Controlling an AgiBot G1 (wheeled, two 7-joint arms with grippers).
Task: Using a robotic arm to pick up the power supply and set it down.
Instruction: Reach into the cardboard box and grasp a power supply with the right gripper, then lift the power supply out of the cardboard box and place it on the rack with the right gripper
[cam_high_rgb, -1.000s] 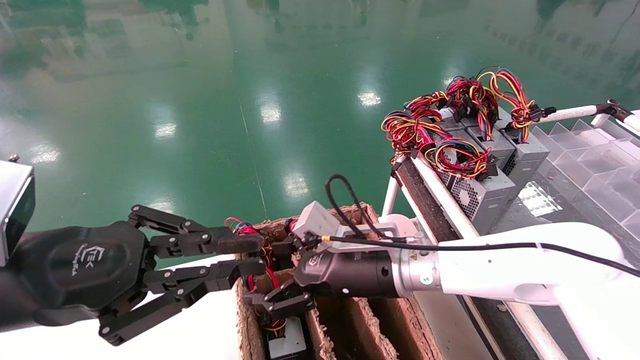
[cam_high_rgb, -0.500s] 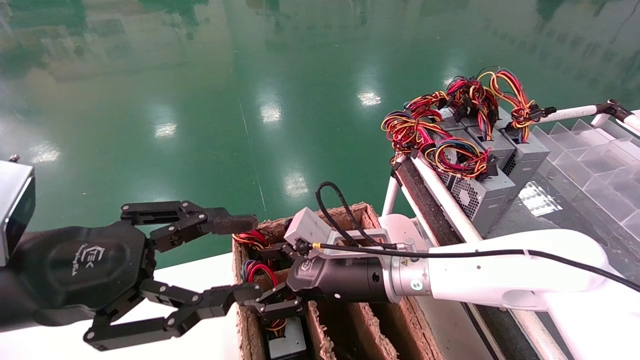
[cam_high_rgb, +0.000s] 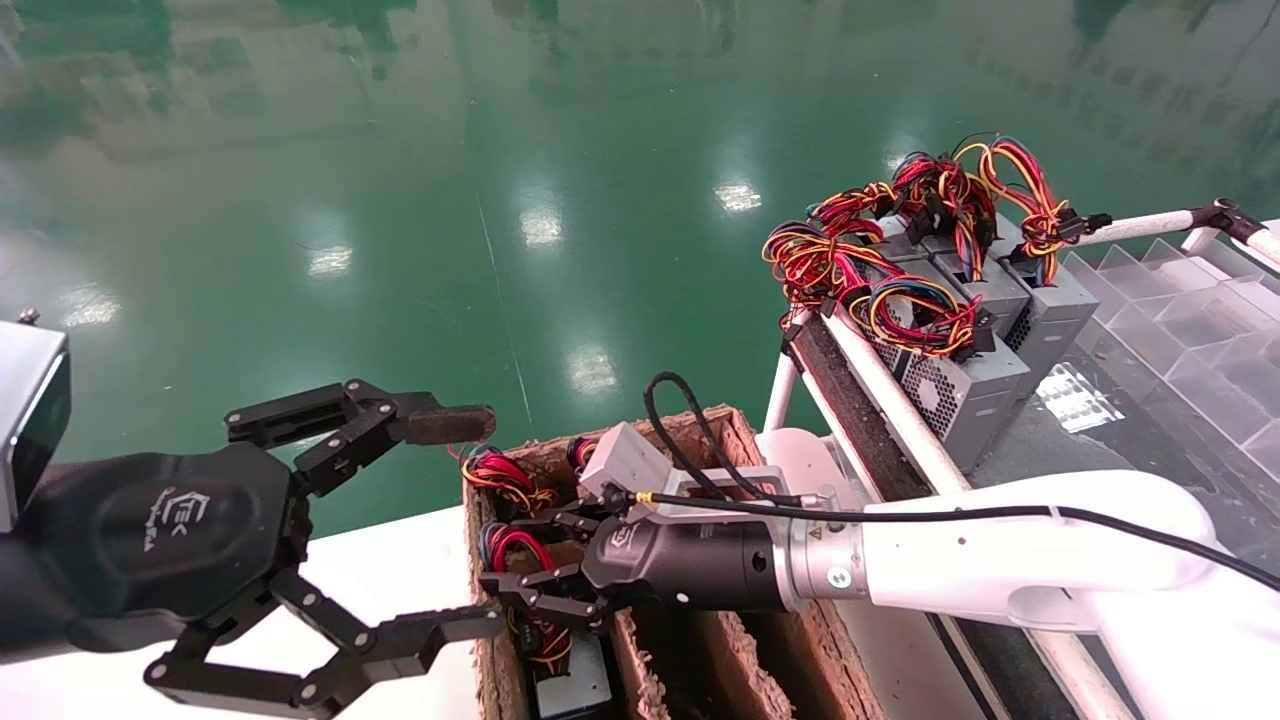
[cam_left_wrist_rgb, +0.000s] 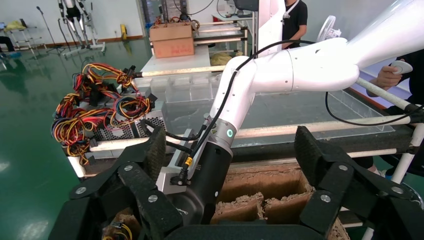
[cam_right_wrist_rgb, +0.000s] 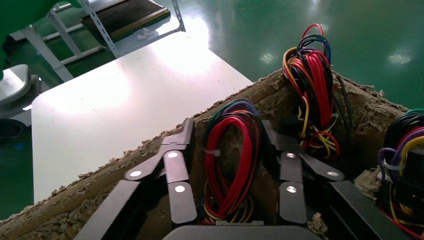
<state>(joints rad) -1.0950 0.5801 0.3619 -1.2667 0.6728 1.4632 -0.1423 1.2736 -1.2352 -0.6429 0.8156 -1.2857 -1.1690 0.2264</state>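
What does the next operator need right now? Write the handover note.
Right tool: open, down in the cardboard crate, fingers either side of the power supply's red wire bundle, not closed on it.
Left tool: wide open, beside the crate over the white table, holding nothing.
Power supply: in its crate slot, not lifted.
Done: reach into the crate.
Left: grip, lift out, set down. Other grey units sit on the rack at right.

Bright overhead light glares off the green floor (cam_high_rgb: 520, 230); edges perhaps distorted.
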